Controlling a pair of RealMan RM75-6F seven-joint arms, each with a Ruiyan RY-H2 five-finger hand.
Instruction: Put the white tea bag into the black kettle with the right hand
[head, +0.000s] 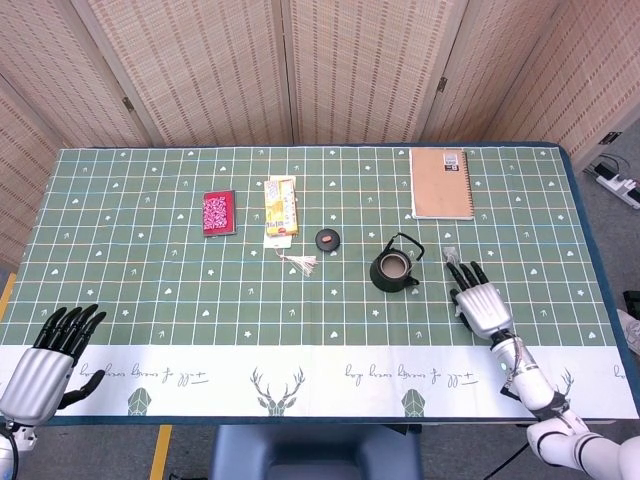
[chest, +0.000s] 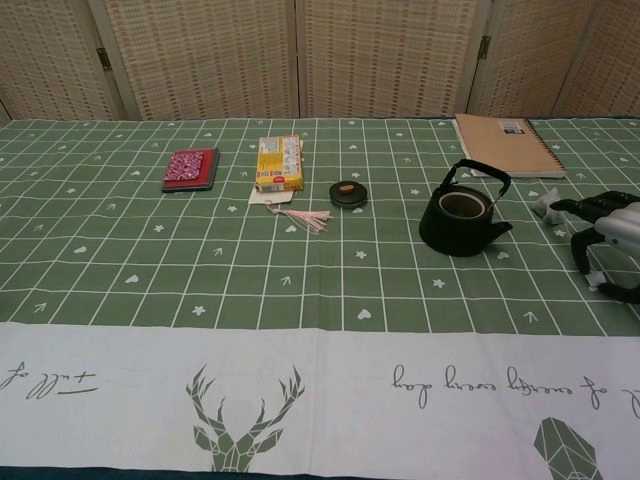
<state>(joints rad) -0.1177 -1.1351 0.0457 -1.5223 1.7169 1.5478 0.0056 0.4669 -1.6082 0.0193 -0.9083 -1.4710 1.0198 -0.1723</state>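
Your right hand's fingers (head: 465, 273) are spread and hold nothing, hovering low over the desk (head: 150, 200), and the tea bag (head: 450, 254) lies just past their tips at about 11 o'clock, far nearer this right hand (head: 480, 304) than your left hand (head: 45, 355), which is held open above the desk's near left edge. The bag is a small white, crumpled-looking packet, too small to judge its long axis. It sits on the cloth just beside the kettle (head: 394, 266), at the kettle's 2 o'clock.
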